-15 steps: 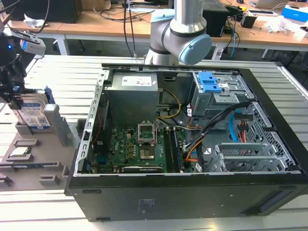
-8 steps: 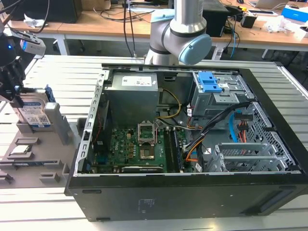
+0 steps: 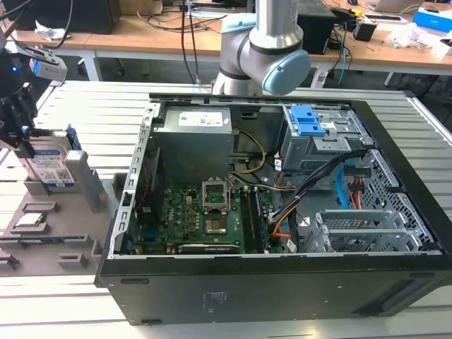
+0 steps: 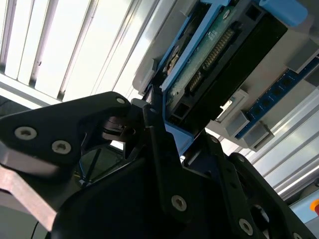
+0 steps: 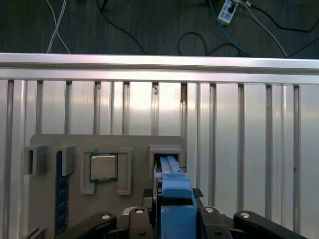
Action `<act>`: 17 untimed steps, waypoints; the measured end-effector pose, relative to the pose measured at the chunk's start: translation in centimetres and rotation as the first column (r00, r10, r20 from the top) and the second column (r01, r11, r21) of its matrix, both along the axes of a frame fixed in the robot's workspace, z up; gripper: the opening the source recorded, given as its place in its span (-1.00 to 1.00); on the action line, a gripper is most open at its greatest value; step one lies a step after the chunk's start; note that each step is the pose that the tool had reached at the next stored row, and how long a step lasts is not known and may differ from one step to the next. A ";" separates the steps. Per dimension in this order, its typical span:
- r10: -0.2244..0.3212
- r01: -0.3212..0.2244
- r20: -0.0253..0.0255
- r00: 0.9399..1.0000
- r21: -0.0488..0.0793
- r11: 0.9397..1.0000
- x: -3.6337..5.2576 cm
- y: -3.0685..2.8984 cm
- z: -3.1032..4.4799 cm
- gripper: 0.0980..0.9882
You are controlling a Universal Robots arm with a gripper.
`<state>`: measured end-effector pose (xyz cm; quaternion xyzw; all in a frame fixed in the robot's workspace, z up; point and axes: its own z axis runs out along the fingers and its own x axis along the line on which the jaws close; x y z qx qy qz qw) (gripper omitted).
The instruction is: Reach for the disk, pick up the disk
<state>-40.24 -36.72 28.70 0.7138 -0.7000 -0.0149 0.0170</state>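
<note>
Tool clenched on the upright disk, exterior view's left.
Tool (image 3: 27, 147) grasps the disk (image 3: 51, 166) by its upper edge. The disk stands on edge in a slot of the grey fixture (image 3: 70, 244) on the slatted worktop (image 3: 85, 106). Both wrist views show its blue frame (image 5: 175, 191) (image 4: 185, 55) snug between the fingers (image 5: 205, 213) (image 4: 160, 144). Open computer case (image 3: 247, 296) sits right of the fixture.

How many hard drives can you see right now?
1. The disk stands upright in the grey fixture at the exterior view's left, outside the computer case, with the gripper at it. More may be hidden in the case.
</note>
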 end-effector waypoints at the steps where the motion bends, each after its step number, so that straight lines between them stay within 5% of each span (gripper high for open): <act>1: 0.000 0.000 0.000 1.000 0.000 1.000 0.00 0.00 -0.01 -0.39; 8: 0.000 0.000 0.000 1.000 0.000 1.000 0.01 0.00 0.05 -0.39; 17: 0.000 0.000 0.000 1.000 0.000 1.000 0.05 0.04 1.85 -0.39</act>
